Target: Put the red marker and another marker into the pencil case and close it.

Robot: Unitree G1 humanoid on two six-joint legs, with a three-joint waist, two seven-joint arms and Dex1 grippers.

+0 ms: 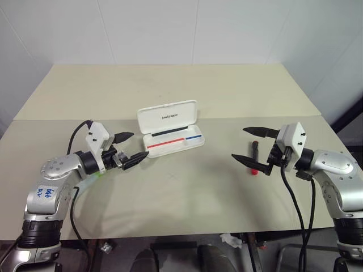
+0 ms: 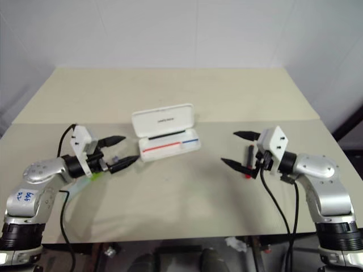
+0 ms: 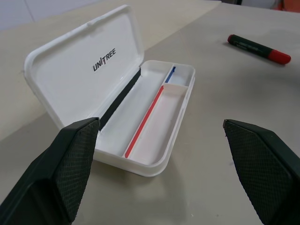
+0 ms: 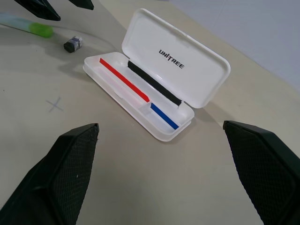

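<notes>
- Left gripper (image 1: 129, 149): level over desk (image 1: 187, 198), aimed at open case (image 1: 170, 129); jaws wide, empty.
- Right gripper (image 1: 253, 144): level, above red marker (image 1: 253, 157); jaws wide, empty.

The pencil case (image 1: 170, 131) lies open mid-surface (image 1: 187, 192), lid raised at the back. The red marker (image 3: 258, 48) lies well to its right; another marker (image 4: 28, 26) lies to its left, beside a small cap (image 4: 73, 43)

A beige table (image 1: 187, 90) carries a faint pencilled cross (image 1: 174, 176) mid-surface, and a small dark cap (image 4: 73, 43) sits toward its left edge.
</notes>
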